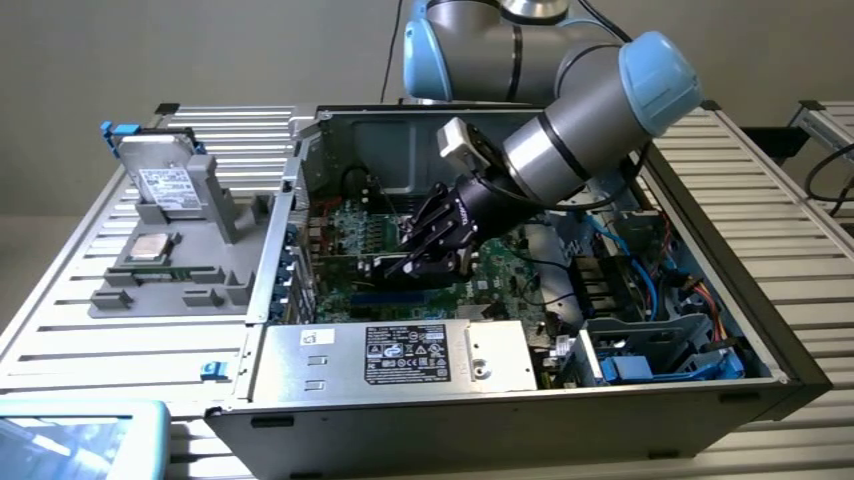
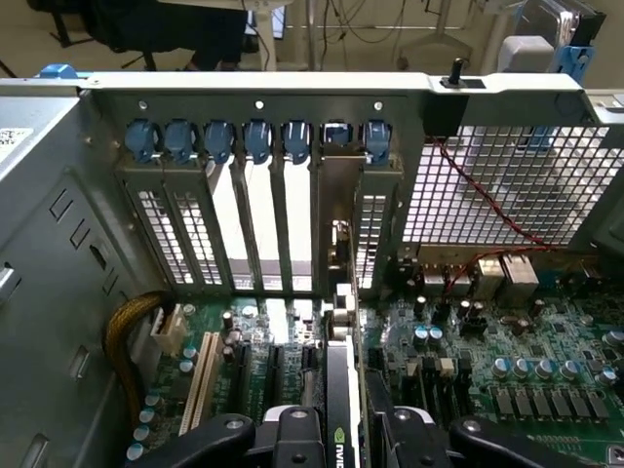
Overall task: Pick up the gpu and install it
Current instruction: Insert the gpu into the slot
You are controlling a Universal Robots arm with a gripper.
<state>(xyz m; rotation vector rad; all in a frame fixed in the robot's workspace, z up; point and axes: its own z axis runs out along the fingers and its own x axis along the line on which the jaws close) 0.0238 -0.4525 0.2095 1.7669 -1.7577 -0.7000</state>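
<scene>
1. the gripper [image 2: 345,425] is down inside the open computer case [image 1: 467,430]. its black fingers [image 2: 289,429] are about half closed, one against either face of the gpu [image 2: 340,375]. the frame edge cuts the fingers off in the wrist view.
2. the gpu stands on edge between the fingers and is seen edge-on, so its fan and green face are hidden. its lower edge reaches the motherboard [image 2: 507,361]; whether it sits fully in a slot i cannot tell.
3. ahead of the gripper, the card's silver bracket [image 2: 336,205] stands against the rear slot panel, under a blue clip [image 2: 337,138].
4. in the exterior view the gripper and arm [image 1: 587,120] cover nearly all of the card.
5. well apart from the gripper, beyond the case wall, a grey tray [image 1: 187,290] holds a hard drive [image 1: 167,188].
</scene>
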